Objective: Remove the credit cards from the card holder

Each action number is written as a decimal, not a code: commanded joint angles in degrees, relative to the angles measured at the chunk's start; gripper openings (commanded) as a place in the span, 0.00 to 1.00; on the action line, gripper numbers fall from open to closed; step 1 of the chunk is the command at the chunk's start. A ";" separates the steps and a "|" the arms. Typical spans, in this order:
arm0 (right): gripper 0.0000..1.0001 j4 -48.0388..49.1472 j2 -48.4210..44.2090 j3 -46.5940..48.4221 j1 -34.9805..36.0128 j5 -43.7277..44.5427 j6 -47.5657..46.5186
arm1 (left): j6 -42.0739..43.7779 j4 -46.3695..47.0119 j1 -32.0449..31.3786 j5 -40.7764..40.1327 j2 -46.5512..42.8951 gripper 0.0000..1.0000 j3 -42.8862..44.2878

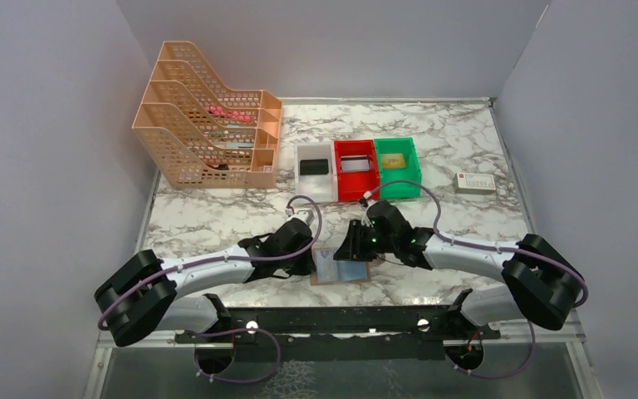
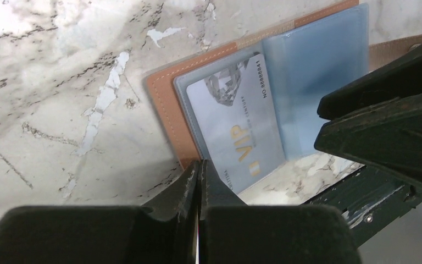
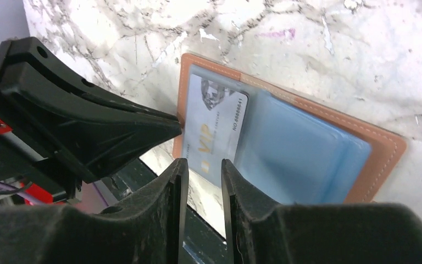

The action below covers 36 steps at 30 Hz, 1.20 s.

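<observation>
The holder point(image 1: 345, 268) lies spread open, face up, at the near edge of the table point(image 1: 465, 229), between the two grippers. One pale card point(image 2: 236, 132) marked VIP sits in the clear sleeve nearer the left gripper point(image 2: 199, 168), its near end lying within the holder's edge. The other sleeve looks empty. The left gripper is closed, with its tip set against the holder's brown rim just beside the card, apparently pinning it. Nothing shows between its fingers. The right gripper point(image 3: 204, 165) hangs over the holder's middle, beside the card, jaws parted, holding nothing. The step in hand seems to be drawing this card out. Next, the right jaws need to come down around the card's near end and close on the card alone, not the sleeve. They then need to pull along the sleeve's opening while the left tip pins the holder flat
</observation>
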 commanded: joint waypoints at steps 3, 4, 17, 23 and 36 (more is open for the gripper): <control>0.35 -6.73 3.21 5.75 2.48 3.51 -5.20 | -0.67 -1.09 -0.24 0.59 -5.20 0.18 -1.75; 0.36 -7.82 3.74 6.55 3.29 4.33 -5.79 | -0.85 -1.62 -0.23 0.00 -6.01 0.24 -1.65; 0.49 -27.59 15.38 22.57 16.94 30.51 -5.50 | -6.81 -15.73 2.91 -16.63 -14.48 0.50 -2.27; 0.49 -33.23 22.57 27.29 19.49 34.63 -3.27 | -8.86 -16.29 8.47 -15.06 -22.98 0.51 -6.88; 0.08 -32.12 24.19 27.53 20.48 35.39 -0.74 | -5.58 -15.51 10.24 -12.74 -24.70 0.50 -6.12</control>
